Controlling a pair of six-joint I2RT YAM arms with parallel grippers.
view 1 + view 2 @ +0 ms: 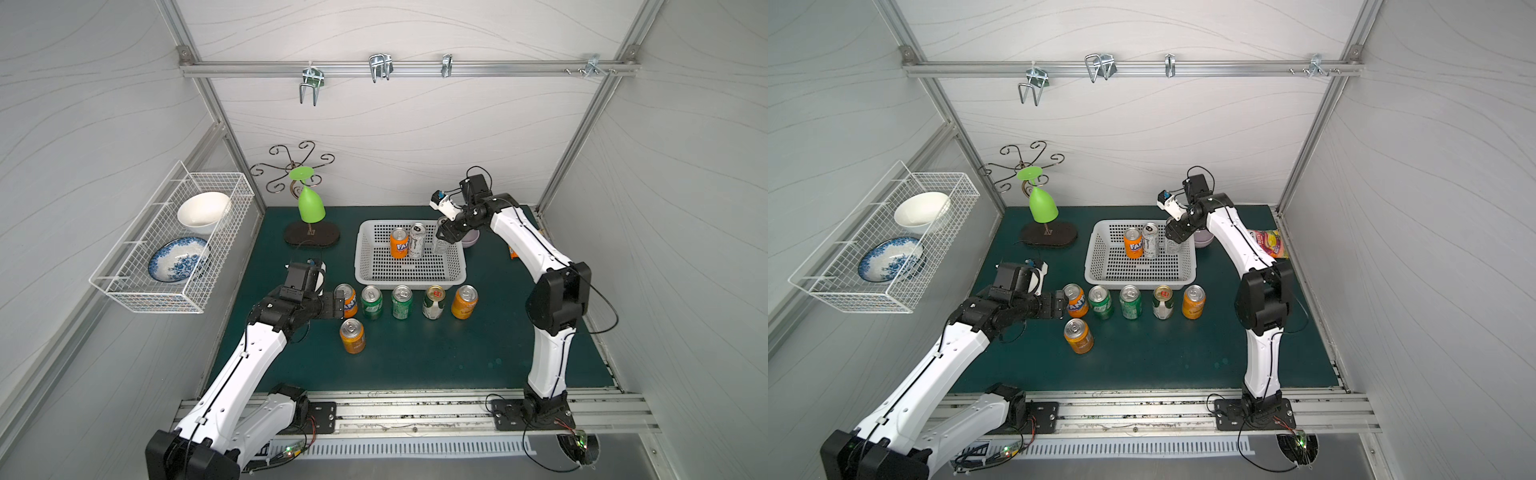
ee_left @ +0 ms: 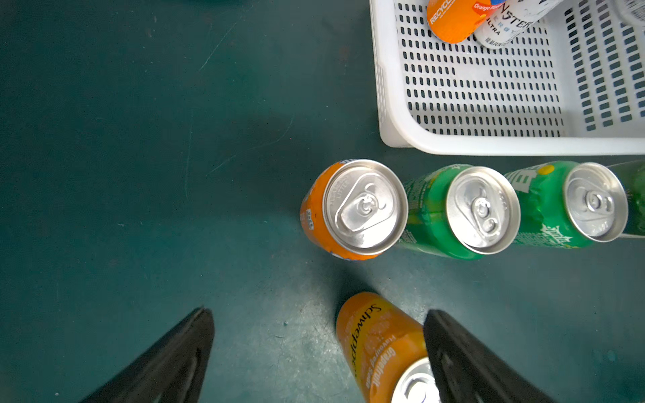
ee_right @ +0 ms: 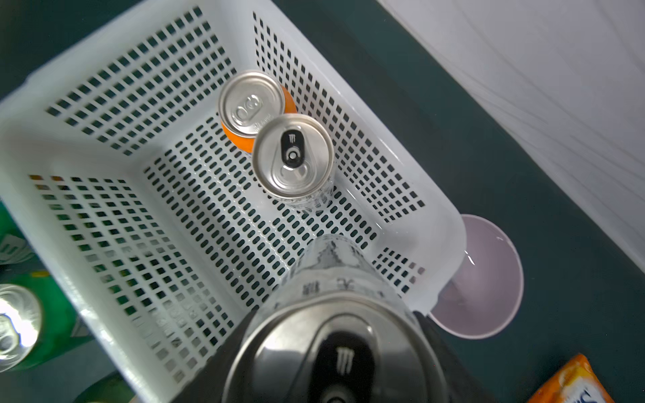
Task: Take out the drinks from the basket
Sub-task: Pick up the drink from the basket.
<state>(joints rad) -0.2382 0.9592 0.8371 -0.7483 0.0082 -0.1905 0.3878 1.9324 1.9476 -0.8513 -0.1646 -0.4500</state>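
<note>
The right arm hides most of a purple bowl (image 1: 473,240) just beyond the basket's far right corner. The candy bag (image 3: 572,383) by the tabletop's right edge is cut off in the right wrist view. That view also crops the gripped can's lid, and whether its base rests on the basket floor cannot be told. One left finger covers part of a lone orange can (image 2: 373,342) standing nearer the front edge.

The tabletop is a dark green mat (image 1: 415,365) inside white panelled walls on an aluminium frame. A wire rack (image 1: 166,266) with two bowls hangs on the left wall.

The basket (image 1: 409,283) sits toward the far edge, holding an orange Fanta can (image 1: 399,245) and a slim silver can (image 1: 417,243) side by side near its far wall. The right gripper (image 1: 444,235) is clamped on a second slim silver can (image 3: 331,275), upright in the basket's far right corner, with fingers (image 3: 453,370) on both sides. Five cans (image 1: 402,302) line the mat along the basket's front rim. The left gripper (image 2: 319,314), jaws spread wide and holding nothing, hangs by the row's left end
</note>
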